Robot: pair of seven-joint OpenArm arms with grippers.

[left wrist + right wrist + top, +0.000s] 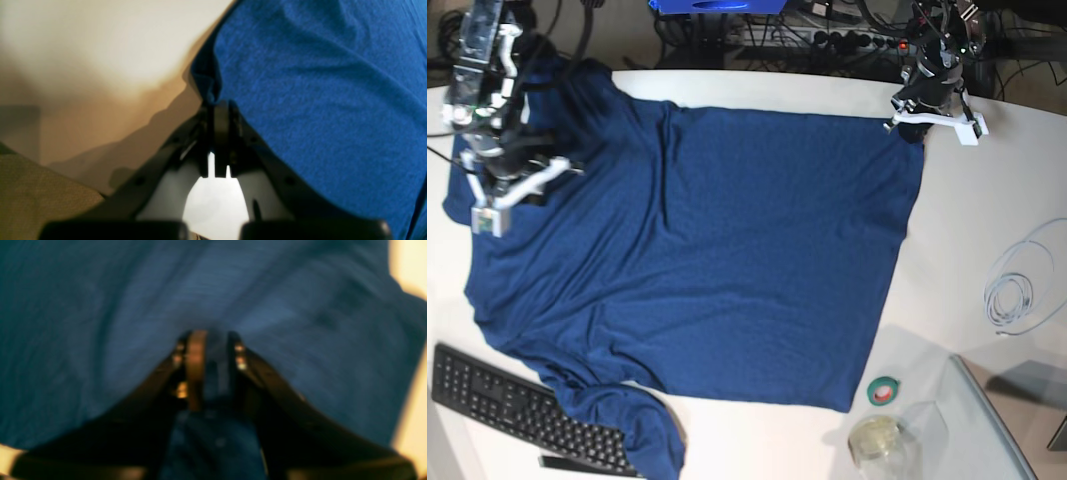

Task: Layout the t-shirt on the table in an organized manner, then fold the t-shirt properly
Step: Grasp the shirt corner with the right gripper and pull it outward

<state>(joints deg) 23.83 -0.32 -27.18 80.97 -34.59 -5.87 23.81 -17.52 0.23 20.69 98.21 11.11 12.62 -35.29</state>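
I had my left claw (220, 110) pinched shut on the corner of the t-shirt (707, 250), whose body lay spread flat on the table (987, 200) and ran away from my jaws. My right claw (211, 340) was moving above the opposite side, its fingers a little apart, with no cloth between them. Only my left claw was on the cloth.

Blurred right tool (211, 340), grip open

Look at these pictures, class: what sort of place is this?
Most likely a robotics lab or office workbench. A white table carries a keyboard and a coiled cable beside the t-shirt, and a tangle of cables and power strips runs behind it.
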